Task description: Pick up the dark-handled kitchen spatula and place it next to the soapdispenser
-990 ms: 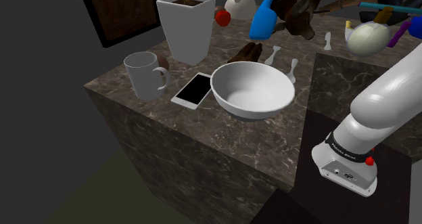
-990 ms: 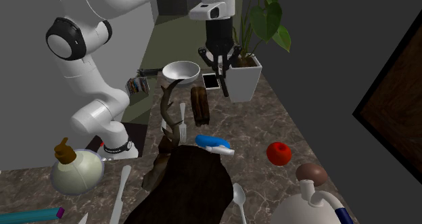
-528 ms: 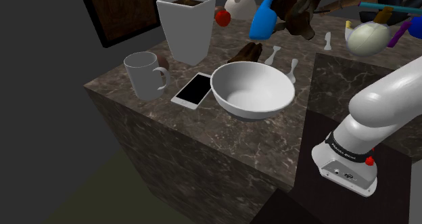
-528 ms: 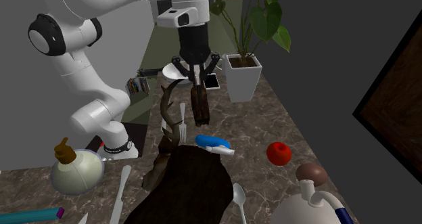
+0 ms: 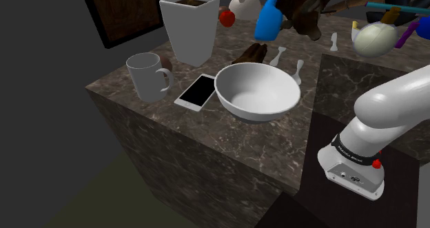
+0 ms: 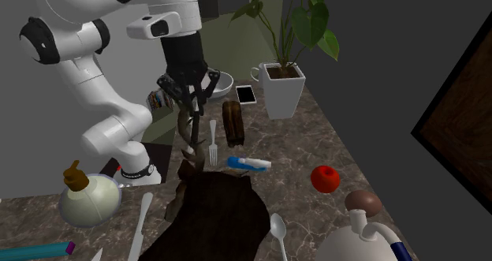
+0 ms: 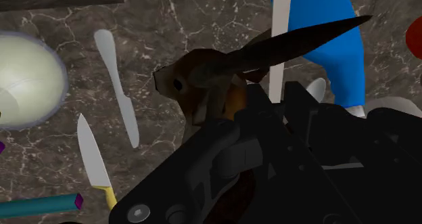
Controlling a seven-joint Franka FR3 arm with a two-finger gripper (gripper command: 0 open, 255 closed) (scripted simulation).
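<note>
The black claw hangs pointing down over the counter, right at the upswept antler of a dark brown, faceted deer figure. Whether it touches the antler, and whether it stands wide or narrow, cannot be told: in the wrist view its own black housing blocks the tips. Just beside it on the stone lie a white fork and a dark brown block. In the second exterior view a smooth white bowl shows behind it, bare white inside.

The counter is dark, glossy stone with pale veins. A table knife is drawn plain white. It is a long flat utensil, rounded at one end and tapering at the other. It lies flat on the stone, apart from the claw and near the soap dispenser, a round cream bottle with a brown pump-like top. A white-bladed knife with a yellow handle lies next to the table knife, and a teal rod lies past the knife.

A blue spray bottle lies on its side by the deer. A white, square, tapered planter holds a broad-leaved green plant. A grey mug and a black-screened phone sit near the bowl.
</note>
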